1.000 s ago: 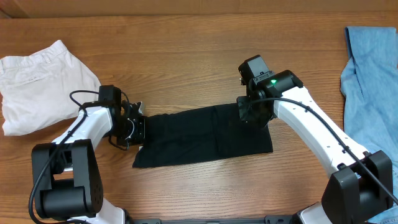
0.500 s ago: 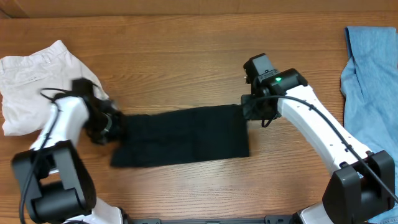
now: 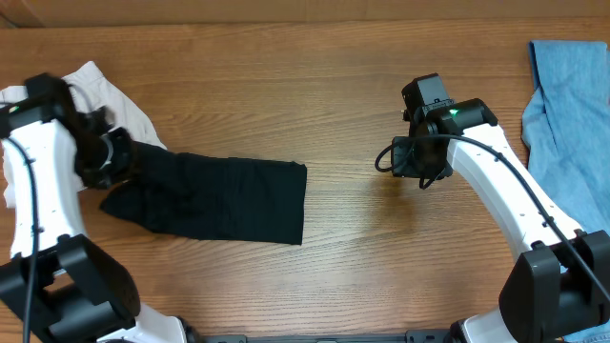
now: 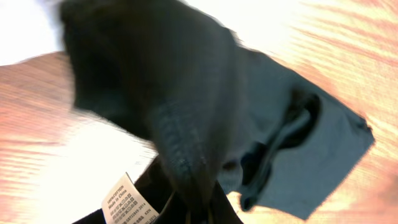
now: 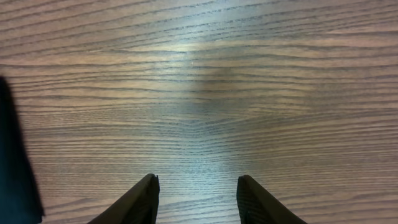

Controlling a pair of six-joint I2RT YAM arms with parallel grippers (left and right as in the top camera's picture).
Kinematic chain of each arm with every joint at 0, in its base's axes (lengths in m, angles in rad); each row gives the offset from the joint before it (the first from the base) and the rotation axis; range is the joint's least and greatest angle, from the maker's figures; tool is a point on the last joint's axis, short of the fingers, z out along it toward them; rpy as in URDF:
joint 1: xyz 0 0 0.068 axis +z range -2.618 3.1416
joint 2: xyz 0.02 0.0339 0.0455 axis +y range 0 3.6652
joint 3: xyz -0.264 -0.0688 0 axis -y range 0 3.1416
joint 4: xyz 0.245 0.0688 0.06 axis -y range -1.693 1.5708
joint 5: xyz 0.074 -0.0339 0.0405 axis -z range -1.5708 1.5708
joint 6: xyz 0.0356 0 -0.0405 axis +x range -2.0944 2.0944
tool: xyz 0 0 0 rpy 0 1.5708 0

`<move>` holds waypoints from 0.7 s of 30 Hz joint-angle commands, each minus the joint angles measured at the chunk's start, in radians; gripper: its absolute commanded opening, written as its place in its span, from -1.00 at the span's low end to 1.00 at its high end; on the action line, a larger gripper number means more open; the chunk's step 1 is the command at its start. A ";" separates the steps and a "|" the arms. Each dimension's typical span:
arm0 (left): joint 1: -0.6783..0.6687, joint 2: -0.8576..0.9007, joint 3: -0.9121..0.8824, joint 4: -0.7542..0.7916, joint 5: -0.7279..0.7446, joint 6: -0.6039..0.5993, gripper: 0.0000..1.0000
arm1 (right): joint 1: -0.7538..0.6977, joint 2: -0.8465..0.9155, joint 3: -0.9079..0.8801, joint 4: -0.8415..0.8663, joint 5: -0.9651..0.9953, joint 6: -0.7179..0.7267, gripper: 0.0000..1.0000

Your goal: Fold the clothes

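Note:
The folded black shirt [image 3: 214, 195] lies left of the table's middle, its left end bunched and lifted. My left gripper [image 3: 122, 160] is shut on that bunched end, just over the edge of the white trousers [image 3: 105, 90]. In the left wrist view the black shirt [image 4: 186, 112] hangs from the jaws, with a white care label [image 4: 127, 200] beside them. My right gripper [image 3: 410, 160] stands open over bare wood, well to the right of the shirt. Between its fingertips [image 5: 148, 194] there is only wood, and the shirt's edge [image 5: 15, 168] shows at the far left.
Light blue jeans [image 3: 567, 133] lie along the table's right edge. The white trousers fill the back left corner. Bare wooden table [image 3: 362, 267] stretches between the shirt and the right arm.
My left gripper has dragged the black shirt far to the left, onto the edge of the white trousers. My right gripper has let the shirt go and drawn back to the right.

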 commanded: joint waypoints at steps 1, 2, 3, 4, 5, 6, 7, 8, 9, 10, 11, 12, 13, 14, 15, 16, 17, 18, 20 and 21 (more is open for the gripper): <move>-0.113 -0.003 0.026 -0.014 0.032 -0.021 -0.92 | -0.001 -0.018 0.016 -0.006 0.009 -0.006 -0.11; -0.148 -0.003 0.026 -0.016 0.032 -0.034 -0.92 | -0.001 -0.018 0.016 -0.008 0.009 -0.006 -0.11; -0.183 -0.003 0.026 -0.018 0.028 -0.043 -0.92 | -0.001 -0.018 0.016 -0.010 0.009 -0.006 -0.11; -0.217 -0.003 0.026 -0.018 0.026 -0.052 -0.92 | -0.001 -0.018 0.016 -0.010 0.009 -0.006 -0.11; -0.253 -0.003 0.026 -0.018 0.026 -0.061 -0.92 | -0.001 -0.018 0.016 -0.010 0.009 -0.006 -0.12; -0.283 -0.003 0.026 -0.019 0.022 -0.064 -0.92 | -0.001 -0.018 0.016 -0.010 0.009 -0.006 -0.11; -0.312 -0.003 0.026 -0.020 0.019 -0.064 -0.92 | -0.001 -0.018 0.016 -0.010 0.009 -0.006 -0.12; -0.339 -0.003 0.026 -0.023 0.019 -0.068 -0.92 | -0.001 -0.018 0.016 -0.010 0.009 -0.006 -0.11; -0.369 -0.003 0.026 -0.024 0.019 -0.081 -0.92 | -0.001 -0.018 0.016 -0.010 0.009 -0.006 -0.11; -0.389 -0.003 0.026 -0.024 0.019 -0.093 -0.92 | -0.001 -0.018 0.016 -0.010 0.009 -0.008 -0.11; -0.412 -0.002 0.026 -0.023 0.019 -0.105 -0.92 | -0.001 -0.018 0.016 -0.010 0.009 -0.014 -0.11; -0.437 -0.002 0.026 -0.020 0.017 -0.114 -0.92 | -0.001 -0.018 0.016 -0.010 0.008 -0.023 -0.12; -0.455 -0.002 0.026 -0.019 0.016 -0.118 -0.92 | -0.001 -0.018 0.016 -0.010 0.009 -0.025 -0.11; -0.472 -0.002 0.026 -0.019 0.016 -0.124 -0.92 | -0.001 -0.018 0.016 -0.010 0.009 -0.025 -0.12; -0.485 -0.002 0.026 -0.019 0.016 -0.132 -0.92 | -0.001 -0.018 0.016 -0.010 0.008 -0.025 -0.11; -0.497 -0.002 0.026 -0.019 0.016 -0.138 -0.91 | -0.001 -0.018 0.016 -0.010 0.008 -0.025 -0.11; -0.508 -0.002 0.026 -0.019 0.016 -0.146 -0.92 | -0.001 -0.018 0.016 -0.010 0.008 -0.025 -0.11; -0.517 -0.002 0.026 -0.018 0.016 -0.147 -0.91 | -0.001 -0.018 0.016 -0.010 0.008 -0.025 -0.12; -0.533 -0.002 0.026 -0.018 0.016 -0.154 -0.91 | -0.001 -0.018 0.016 -0.010 0.008 -0.025 -0.11; -0.541 -0.002 0.026 -0.018 0.015 -0.163 -0.91 | -0.001 -0.018 0.016 -0.010 0.008 -0.025 -0.11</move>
